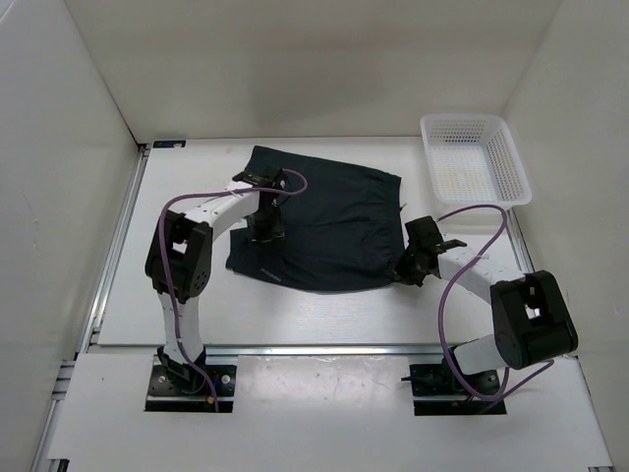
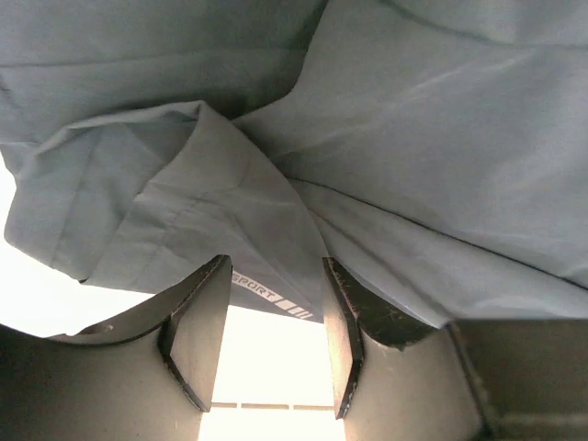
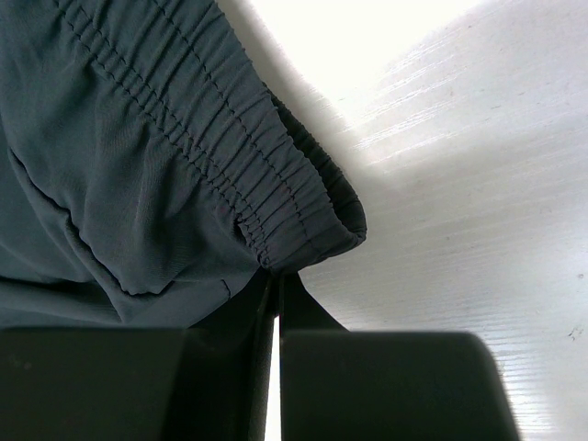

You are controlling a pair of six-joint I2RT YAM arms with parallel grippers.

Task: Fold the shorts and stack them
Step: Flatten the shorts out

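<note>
Though creased, shorts [image 1: 319, 231] crosswise, waistband [image 3: 230, 156] rightward

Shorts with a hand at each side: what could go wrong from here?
The right hand pinches only the waistband corner of the shorts, so the cloth may slip out when pulled. The left hand is open over a loosely folded hem and may catch extra layers, giving a crooked fold.

Basket [image 1: 475, 157] blocks far-right corner; bare table [image 1: 177, 167] left of shorts [image 1: 324, 231]
</note>
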